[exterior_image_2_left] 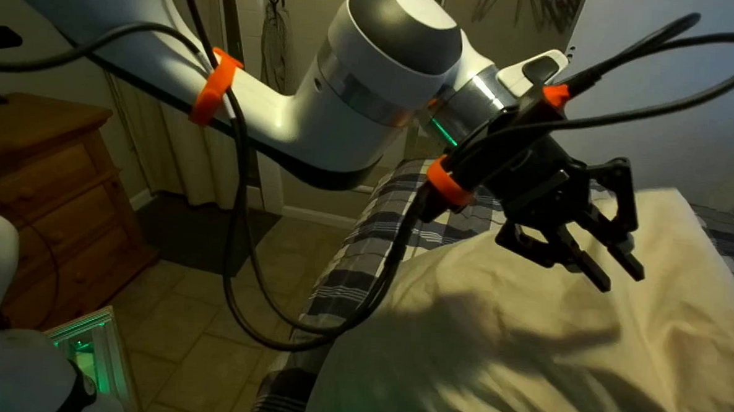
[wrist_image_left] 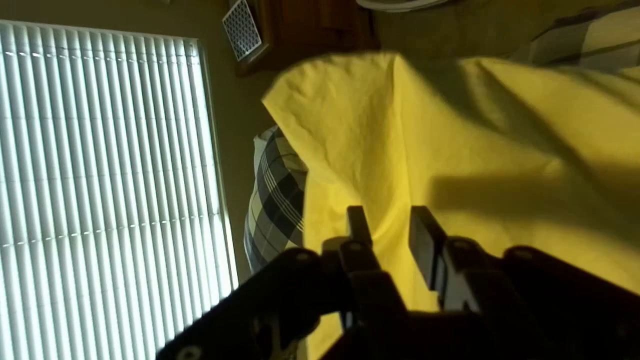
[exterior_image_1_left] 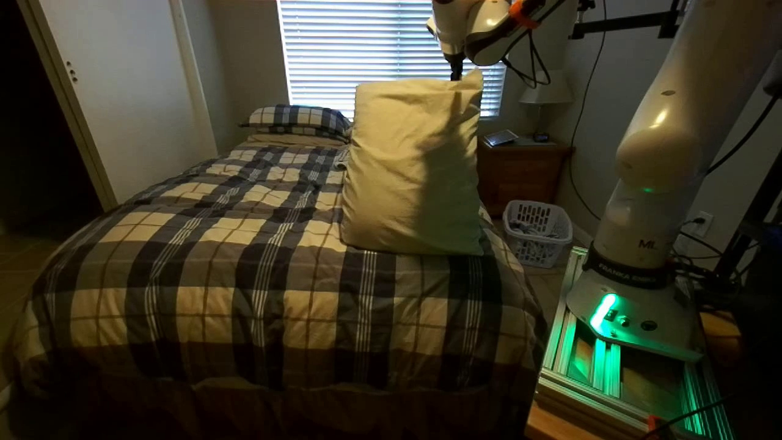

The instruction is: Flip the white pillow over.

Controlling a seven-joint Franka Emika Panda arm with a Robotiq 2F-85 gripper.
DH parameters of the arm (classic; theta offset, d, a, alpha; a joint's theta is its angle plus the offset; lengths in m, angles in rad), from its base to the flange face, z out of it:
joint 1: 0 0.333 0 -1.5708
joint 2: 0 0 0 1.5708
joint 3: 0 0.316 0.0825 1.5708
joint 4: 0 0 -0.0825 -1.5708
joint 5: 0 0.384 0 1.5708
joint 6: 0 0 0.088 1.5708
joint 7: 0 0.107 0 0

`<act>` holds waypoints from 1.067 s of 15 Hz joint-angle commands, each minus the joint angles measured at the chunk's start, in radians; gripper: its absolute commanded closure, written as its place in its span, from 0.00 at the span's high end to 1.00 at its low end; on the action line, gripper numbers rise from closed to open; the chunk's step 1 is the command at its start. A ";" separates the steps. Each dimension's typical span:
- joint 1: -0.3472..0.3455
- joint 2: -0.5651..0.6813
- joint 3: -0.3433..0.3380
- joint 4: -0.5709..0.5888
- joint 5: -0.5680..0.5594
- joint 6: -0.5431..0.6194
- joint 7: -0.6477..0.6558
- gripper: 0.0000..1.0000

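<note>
White pillow point(exterior_image_1_left: 412, 174) standing, basket point(exterior_image_1_left: 540, 239), contents point(exterior_image_1_left: 535, 227) indistinct

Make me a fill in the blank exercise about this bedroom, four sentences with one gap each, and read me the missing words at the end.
1. The tool has exactly ____ fingers, with a gap between them.
2. The bedspread is checked, but the pillow shows ____ pattern.
3. The light on the arm's base glows in the color ____.
4. A basket stands on the ____ in front of the nightstand.

Missing words: two; no; green; floor.
</note>
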 commanded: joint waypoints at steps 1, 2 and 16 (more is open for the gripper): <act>-0.029 0.045 -0.021 0.054 -0.006 0.042 0.015 0.58; -0.034 0.054 -0.025 0.067 0.001 0.049 0.018 0.66; 0.000 -0.105 0.022 0.050 0.858 -0.282 -0.215 1.00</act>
